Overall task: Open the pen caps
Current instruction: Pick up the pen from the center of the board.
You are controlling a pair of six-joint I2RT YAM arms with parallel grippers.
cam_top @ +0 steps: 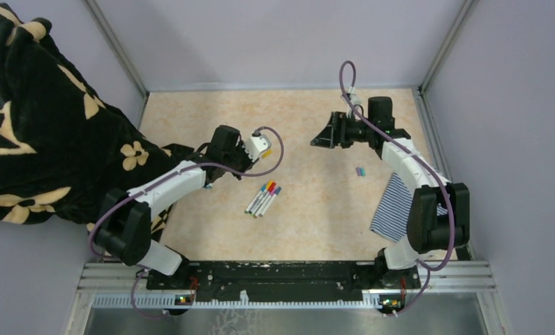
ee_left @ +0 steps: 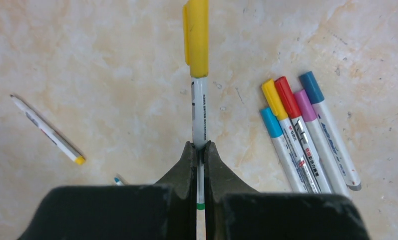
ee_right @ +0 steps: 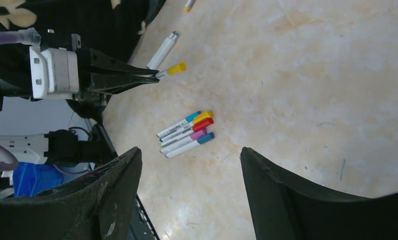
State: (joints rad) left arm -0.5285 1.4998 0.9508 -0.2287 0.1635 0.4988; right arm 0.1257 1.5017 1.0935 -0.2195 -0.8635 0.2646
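My left gripper (ee_left: pixel 199 148) is shut on the white barrel of a pen (ee_left: pixel 199 112) whose yellow cap (ee_left: pixel 196 37) points away from the jaws, above the table. The right wrist view shows this same yellow cap (ee_right: pixel 176 68) sticking out of the left gripper (ee_right: pixel 154 76). Several capped pens (ee_left: pixel 307 137) lie side by side on the table, with light blue, yellow, red, pink and blue caps (ee_right: pixel 202 127). My right gripper (ee_right: pixel 189 150) hangs open and empty, facing the left one (cam_top: pixel 259 149) across a gap. In the top view the right gripper (cam_top: pixel 317 139) is apart from the held pen.
An uncapped pen (ee_left: pixel 49 131) lies on the table to the left, and another pen tip (ee_left: pixel 117 180) peeks out by the gripper. Two loose caps (cam_top: pixel 361 171) lie near a striped cloth (cam_top: pixel 393 206) at the right. A black floral blanket (cam_top: pixel 44 132) covers the left side.
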